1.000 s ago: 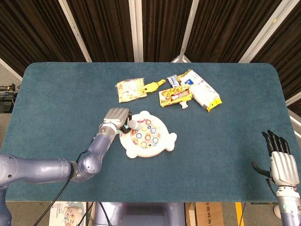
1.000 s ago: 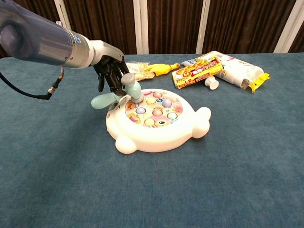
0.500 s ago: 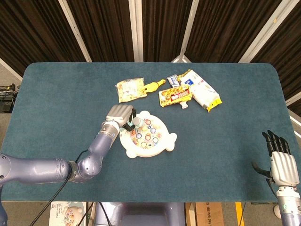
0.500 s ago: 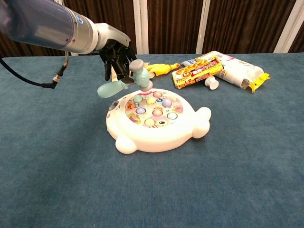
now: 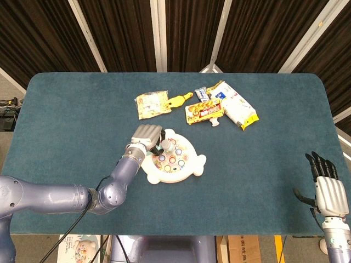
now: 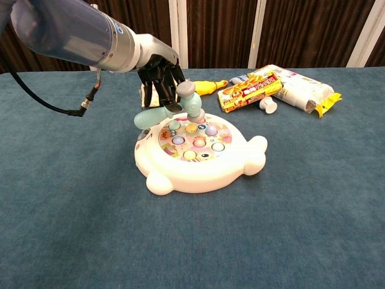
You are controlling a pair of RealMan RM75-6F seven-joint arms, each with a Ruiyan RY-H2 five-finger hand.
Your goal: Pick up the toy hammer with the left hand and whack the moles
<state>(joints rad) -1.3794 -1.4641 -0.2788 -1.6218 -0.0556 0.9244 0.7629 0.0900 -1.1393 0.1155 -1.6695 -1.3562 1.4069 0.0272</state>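
Hammer: small plastic toy hammer [image 6: 174, 105] with a mint-green handle and a grey-blue head, just left of centre in the chest view. The head sits right over the upper-left moles of the game; can't tell if it's actually touching one.

Left hand: the dark-fingered left hand [image 6: 157, 75] has its fingers wrapped round the hammer handle, and the handle's rounded butt sticks out lower left of the grip. In the head view the same hand [image 5: 147, 134] shows from above, hanging over the game's left edge.

Mole game: white rounded plastic whack-a-mole board [image 6: 198, 153] with little pastel buttons on top, flat on the table in the middle of the frame. From the head view it's just below centre [image 5: 174, 161].

Right hand: the right hand [image 5: 328, 189] is way off in the lower right corner of the head view, well apart from everything, fingers pretty straight and slightly spread, holding nothing.

Table: dark teal cloth-covered table [image 5: 77, 115] under it all.

Snacks: upper middle of the head view there's a yellow crinkly snack bag [image 5: 152, 104], an orange-yellow snack packet [image 5: 204, 111] and a white-and-yellow bag [image 5: 238, 105] right beside it.
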